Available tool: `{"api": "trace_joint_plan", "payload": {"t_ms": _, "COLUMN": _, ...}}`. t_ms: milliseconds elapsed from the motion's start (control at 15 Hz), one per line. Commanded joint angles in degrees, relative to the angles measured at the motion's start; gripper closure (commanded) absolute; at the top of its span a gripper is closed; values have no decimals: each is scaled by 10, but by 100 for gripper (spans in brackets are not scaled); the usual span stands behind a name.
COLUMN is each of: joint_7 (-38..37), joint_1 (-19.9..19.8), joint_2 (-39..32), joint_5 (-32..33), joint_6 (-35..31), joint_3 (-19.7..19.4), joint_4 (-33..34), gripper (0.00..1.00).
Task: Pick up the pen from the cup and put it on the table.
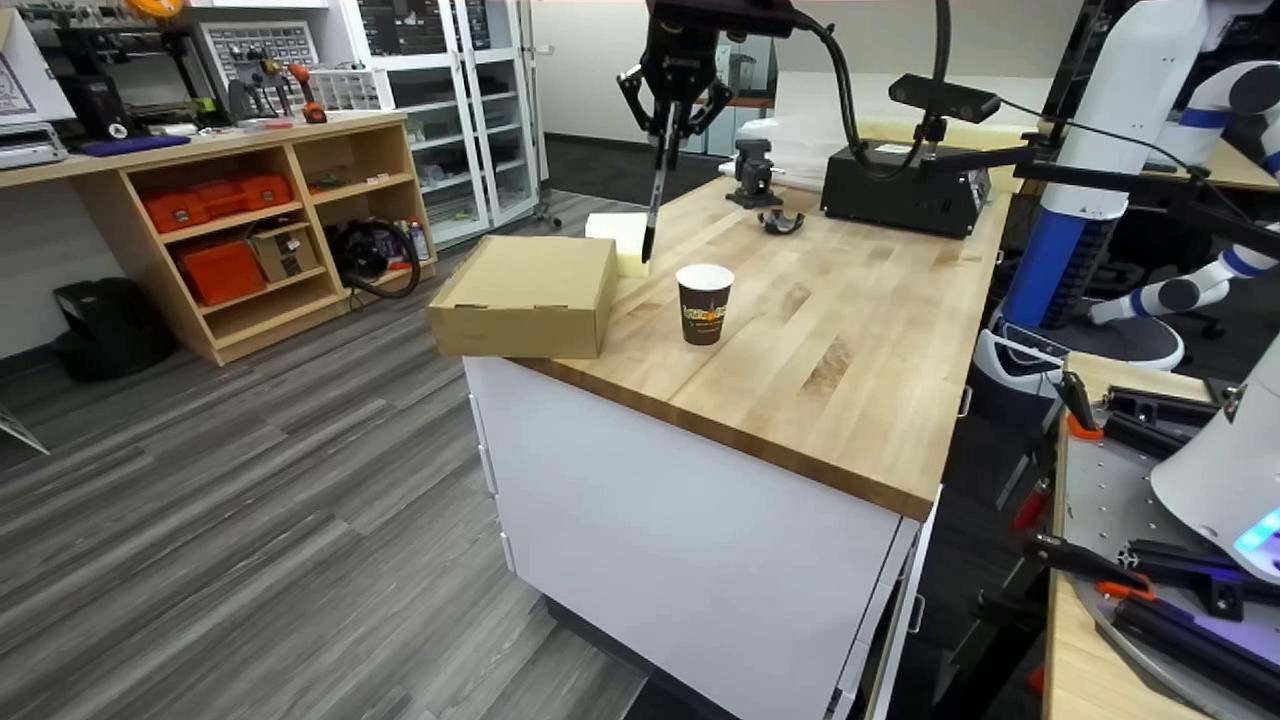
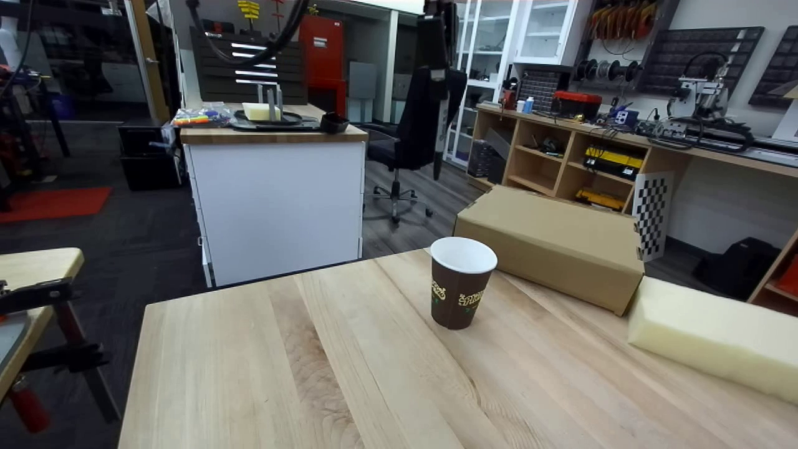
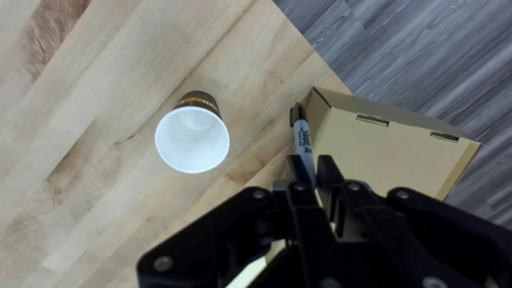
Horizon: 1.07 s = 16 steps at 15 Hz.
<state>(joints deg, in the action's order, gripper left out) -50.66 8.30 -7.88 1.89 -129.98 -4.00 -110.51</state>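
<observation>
Found the gripper [image 3: 311, 170] pinching the pen [image 3: 303, 140] by its pale barrel, in mid-air, with the dark end lowest and a slight lean off vertical. Noted the cup [image 2: 458, 293] upright on the table [image 1: 850, 330], apart from the pen, with nothing visible inside in the wrist view. Cannot tell whether directly over the table or over the cardboard box [image 3: 372, 152] near by. Judged to be at the carrying step: past removal, short of placing. Would next call for moving over a bare stretch of the table, lowering until touching, tilting toward flat, then releasing gently, to prevent rolling off or striking the cup.
</observation>
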Motion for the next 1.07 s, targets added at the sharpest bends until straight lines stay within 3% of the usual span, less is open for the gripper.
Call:
{"api": "trace_joint_plan", "payload": {"t_ms": 0, "joint_7": -73, "joint_1": -11, "joint_2": 99, "joint_5": 11, "joint_6": -47, "joint_3": 17, "joint_4": -142, "gripper": 97}}
{"api": "trace_joint_plan", "payload": {"t_ms": 333, "joint_7": -163, "joint_1": -32, "joint_2": 204, "joint_5": 26, "joint_6": -71, "joint_3": 45, "joint_4": -297, "gripper": 97}}
{"api": "trace_joint_plan", "payload": {"t_ms": 667, "joint_7": -275, "joint_1": -75, "joint_2": 332, "joint_5": 58, "joint_6": -63, "joint_3": 93, "joint_4": -459, "gripper": 97}}
{"api": "trace_joint_plan", "payload": {"t_ms": 867, "joint_7": -307, "joint_1": -96, "joint_2": 420, "joint_5": 53, "joint_6": -45, "joint_3": 118, "joint_4": -552, "gripper": 97}}
{"api": "trace_joint_plan", "payload": {"t_ms": 1000, "joint_7": -312, "joint_1": -110, "joint_2": 418, "joint_5": 52, "joint_6": 15, "joint_3": 134, "joint_4": -504, "gripper": 97}}
